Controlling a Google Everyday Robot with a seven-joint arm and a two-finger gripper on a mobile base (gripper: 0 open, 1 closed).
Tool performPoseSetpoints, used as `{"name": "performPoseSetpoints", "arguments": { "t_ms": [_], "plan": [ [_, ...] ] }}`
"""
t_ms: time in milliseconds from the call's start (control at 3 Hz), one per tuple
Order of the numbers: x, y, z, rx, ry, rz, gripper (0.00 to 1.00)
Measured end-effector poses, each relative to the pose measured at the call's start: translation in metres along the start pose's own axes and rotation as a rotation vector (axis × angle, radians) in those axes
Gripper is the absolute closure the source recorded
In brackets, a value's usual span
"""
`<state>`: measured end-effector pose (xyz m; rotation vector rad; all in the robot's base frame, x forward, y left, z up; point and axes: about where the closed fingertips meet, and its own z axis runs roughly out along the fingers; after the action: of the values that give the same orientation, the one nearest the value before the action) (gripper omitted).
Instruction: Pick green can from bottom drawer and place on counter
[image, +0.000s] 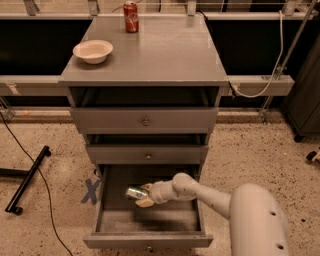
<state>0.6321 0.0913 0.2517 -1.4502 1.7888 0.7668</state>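
**Green can gripped in the open bottom drawer; the lift is under way and the placing is left to do.**

At the upper left of the frame, a white bowl (93, 51) and a red cola can (131, 10) stand on the surface (165, 55), which has no green can on it yet. At lower centre the bottom drawer (148, 242) is pulled out. Inside it, left of centre, the green can (133, 192) is held tilted. The hand (143, 195) is closed narrowly about the can's right end, with one tan finger above and one below. The can is clear of the drawer floor.
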Motion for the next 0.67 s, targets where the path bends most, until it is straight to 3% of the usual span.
{"name": "performPoseSetpoints", "arguments": {
  "t_ms": [333,667],
  "plan": [
    [-0.0397,-0.0379,-0.0874,0.045,0.011,-0.078,1.0],
    [-0.0362,-0.0346,-0.0824,0.041,0.01,-0.072,1.0]
  ]
}}
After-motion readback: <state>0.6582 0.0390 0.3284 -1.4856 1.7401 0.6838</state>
